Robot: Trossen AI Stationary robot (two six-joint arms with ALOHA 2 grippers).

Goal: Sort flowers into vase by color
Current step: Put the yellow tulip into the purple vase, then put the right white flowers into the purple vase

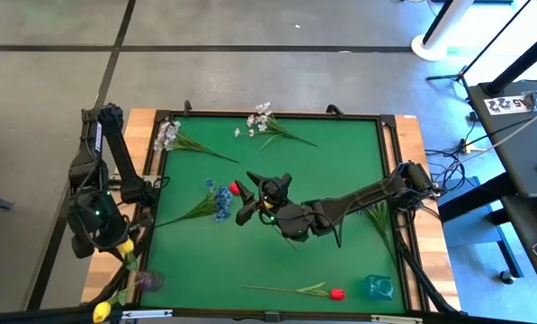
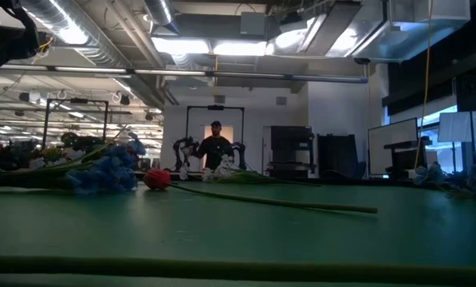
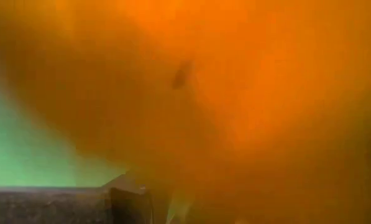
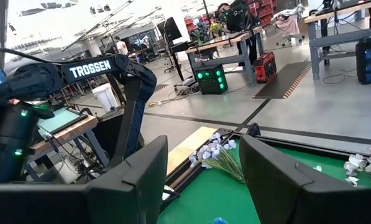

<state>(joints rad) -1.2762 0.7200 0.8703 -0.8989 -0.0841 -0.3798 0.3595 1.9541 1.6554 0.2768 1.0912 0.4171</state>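
Observation:
My right gripper [image 1: 246, 198] [image 4: 204, 163] is open and empty. It hovers over the table's middle, above a red tulip [image 1: 235, 188] [image 2: 158, 178] and a blue cluster [image 1: 219, 202] [image 2: 102, 171] that lie flat on the green mat. My left gripper [image 1: 115, 236] is at the table's left edge, next to a yellow tulip head [image 1: 125, 246]. An orange blur [image 3: 222, 93] fills the left wrist view. A second yellow tulip [image 1: 102, 312] leans out of the vase at the near left. Another red tulip [image 1: 335, 293] lies near the front edge. Two white sprays [image 1: 166, 135] [image 1: 261, 117] lie at the far side.
A small clear vase [image 1: 147, 281] stands at the near left and a teal vase [image 1: 379, 288] at the near right. A leafy green stem [image 1: 378, 220] lies at the right. The mat has a raised dark rim [image 1: 277, 114]. A person [image 2: 215, 143] stands far behind the table.

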